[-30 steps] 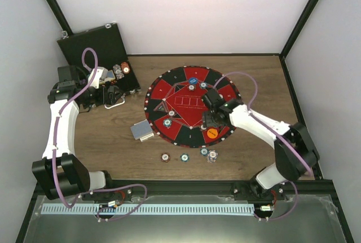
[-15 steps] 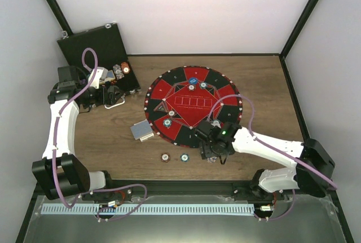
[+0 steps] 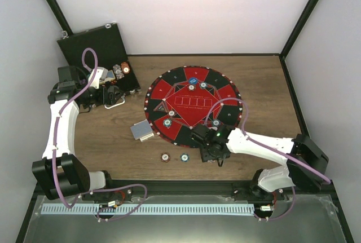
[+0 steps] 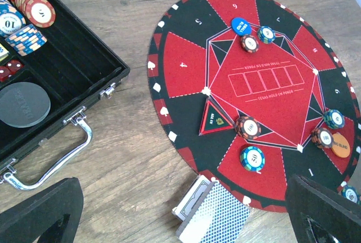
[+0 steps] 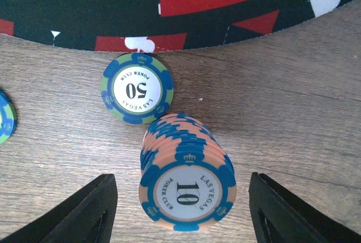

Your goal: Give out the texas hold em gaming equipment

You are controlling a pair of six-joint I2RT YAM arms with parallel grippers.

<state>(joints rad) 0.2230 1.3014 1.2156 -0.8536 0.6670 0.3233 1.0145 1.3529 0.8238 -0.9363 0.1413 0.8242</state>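
A stack of peach-and-blue "10" poker chips [image 5: 186, 189] stands on the wood just off the mat's near edge. My right gripper [image 5: 183, 215] [image 3: 211, 153] straddles it, open, with a gap on each side. A green-blue "50" chip [image 5: 137, 89] lies beside the stack. Two more chips [image 3: 164, 157] [image 3: 184, 157] lie on the table to the left. Chips [image 4: 249, 126] [image 4: 252, 158], a blue disc [image 4: 241, 26] and an orange disc [image 4: 340, 145] sit on the mat. A deck of blue-backed cards [image 4: 211, 215] [image 3: 142, 131] lies at the mat's left edge. My left gripper [image 3: 115, 97] hangs open and holds nothing.
The round red-and-black mat [image 3: 192, 88] fills the table's middle. An open black case [image 4: 67, 74] [image 3: 96, 45] with chip rows [image 4: 25, 14] and a metal handle [image 4: 53, 161] stands at the back left, next to the left gripper.
My right arm swung from the mat's right side down to the table in front of the mat, over the chip stack, and its jaws narrowed somewhat. The left arm has not moved.
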